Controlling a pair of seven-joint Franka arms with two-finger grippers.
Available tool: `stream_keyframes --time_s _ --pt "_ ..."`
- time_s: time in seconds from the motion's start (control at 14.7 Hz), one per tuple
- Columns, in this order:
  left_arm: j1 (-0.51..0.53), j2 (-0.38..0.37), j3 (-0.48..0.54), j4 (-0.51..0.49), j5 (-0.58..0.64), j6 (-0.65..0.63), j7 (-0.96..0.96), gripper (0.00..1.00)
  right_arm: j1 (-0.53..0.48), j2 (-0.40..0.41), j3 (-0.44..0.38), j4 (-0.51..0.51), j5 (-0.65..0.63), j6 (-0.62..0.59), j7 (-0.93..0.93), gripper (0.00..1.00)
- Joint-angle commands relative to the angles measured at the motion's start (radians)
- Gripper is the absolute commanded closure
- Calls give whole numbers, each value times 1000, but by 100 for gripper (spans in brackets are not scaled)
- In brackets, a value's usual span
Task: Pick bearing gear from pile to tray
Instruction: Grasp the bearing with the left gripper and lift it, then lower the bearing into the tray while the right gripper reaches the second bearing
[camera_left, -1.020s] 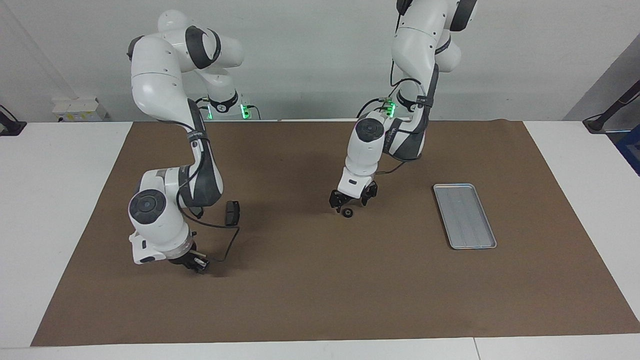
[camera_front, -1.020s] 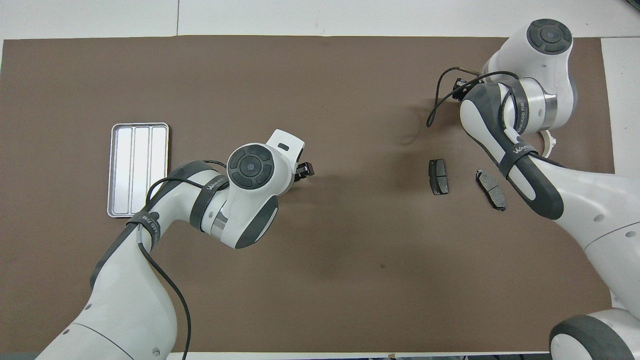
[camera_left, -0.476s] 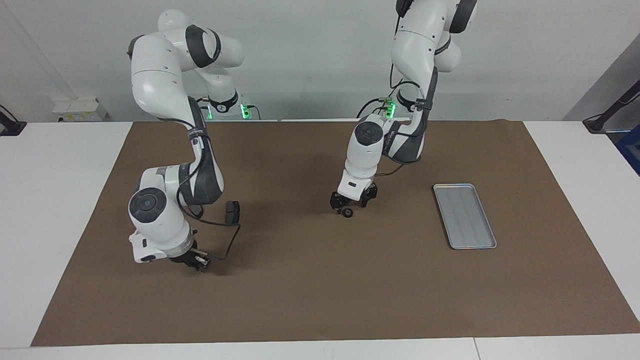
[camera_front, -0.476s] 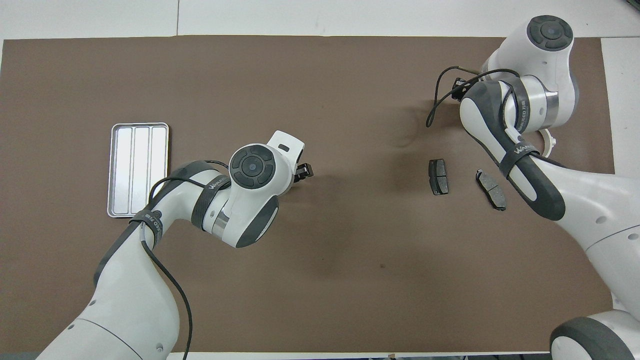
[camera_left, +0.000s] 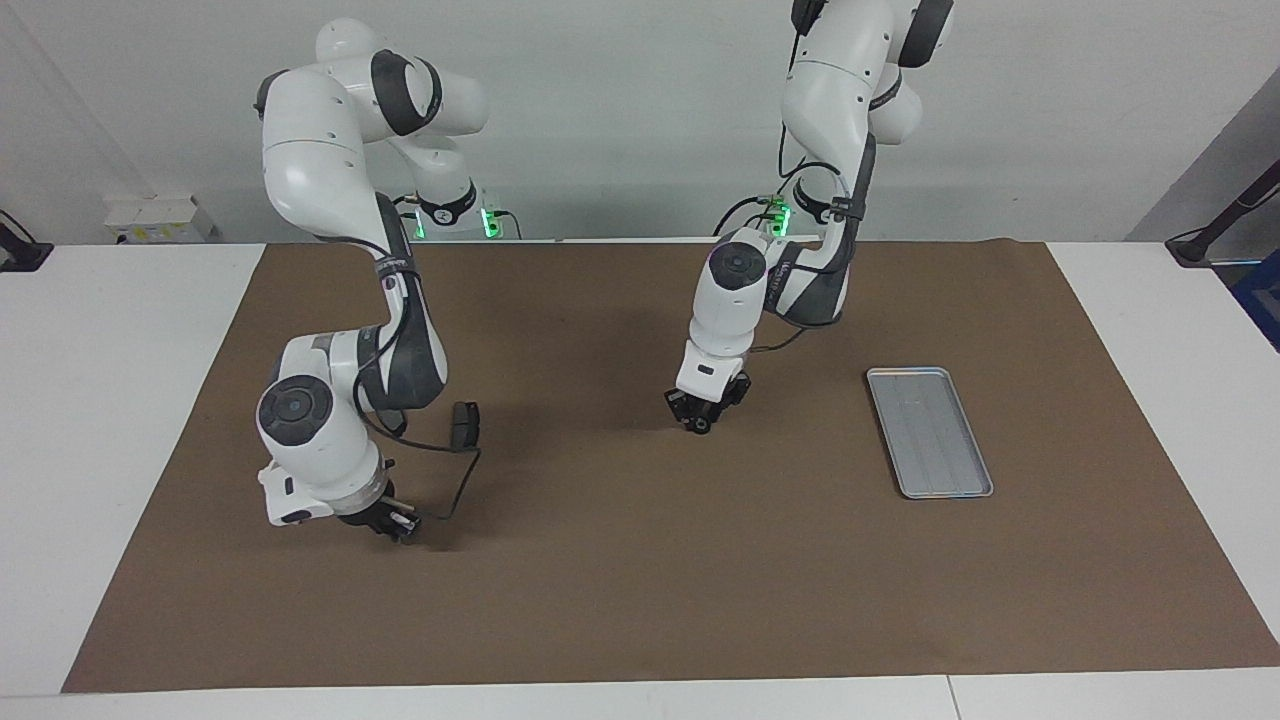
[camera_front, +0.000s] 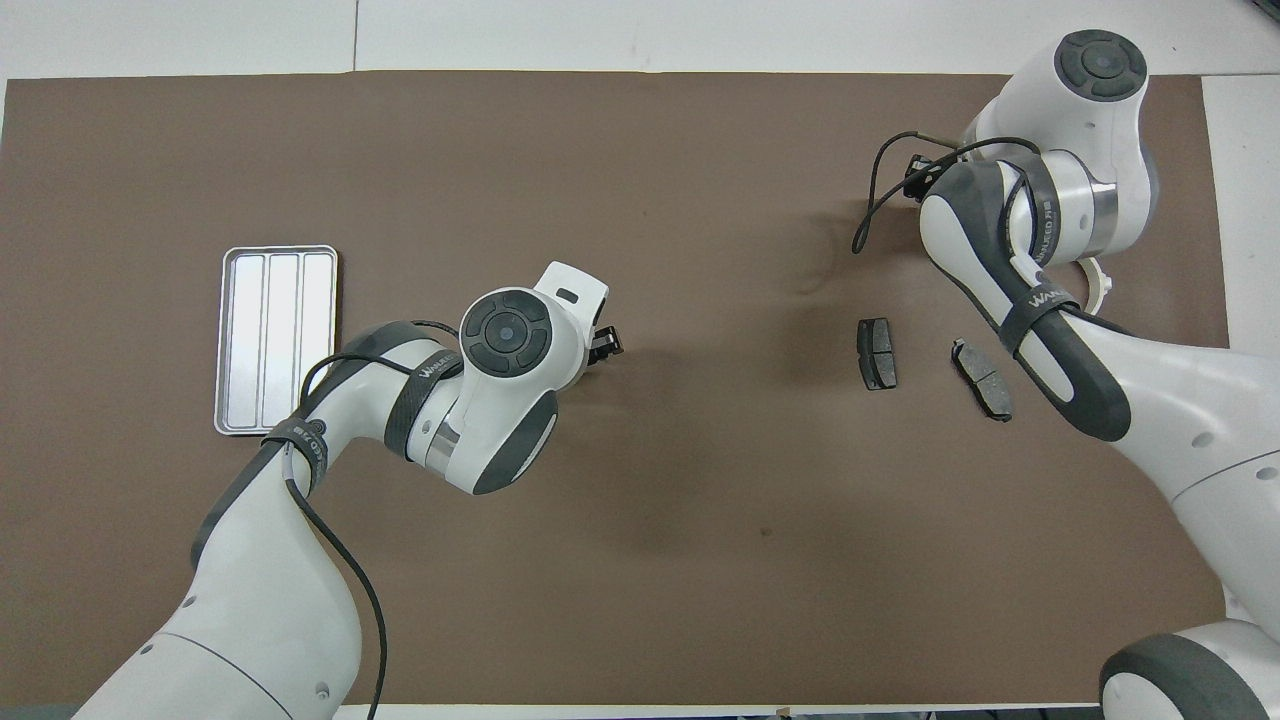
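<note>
Two brake pads (camera_front: 877, 353), one tray (camera_front: 277, 340), one white half-ring (camera_front: 1098, 285), two arms (camera_front: 480, 380)

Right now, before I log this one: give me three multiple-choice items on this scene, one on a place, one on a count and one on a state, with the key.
1. The tray lies
A. toward the left arm's end of the table
B. toward the right arm's end of the table
C. on the white tabletop, off the brown mat

2. How many dark brake pads lie on the mat in the overhead view?
A. one
B. two
C. four

3. The left gripper has its fingers
A. spread wide above the tray
B. closed on the small black ring at mid-mat
C. closed on a brake pad

Key: 1 A, the tray sits on the mat at the left arm's end. 2 B, two pads lie side by side near the right arm. 3 B, the fingertips are drawn in around the ring, low at the mat.
</note>
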Motion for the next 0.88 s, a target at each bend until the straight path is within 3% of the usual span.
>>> stream_keyframes --time_s 0.0,0.2,0.27,0.41,0.54,0.82 --pt "0 35 0 50 21 -13 -56 100 -8 -12 9 0 14 -22 -21 100" --pt "18 38 42 226 29 -272 -26 100 -8 -32 9 0 14 -52 -39 100" --pt "62 4 46 254 27 -370 44 100 -6 -45 9 0 14 -63 -39 100" --pt "180 -115 46 244 -11 -514 289 100 -5 -67 29 0 14 -103 -38 100" --pt "303 -169 49 230 -31 -604 505 100 -2 -99 56 0 19 -141 -21 100" --pt "473 -243 50 60 -31 -554 791 100 128 -173 77 0 54 -227 221 100"
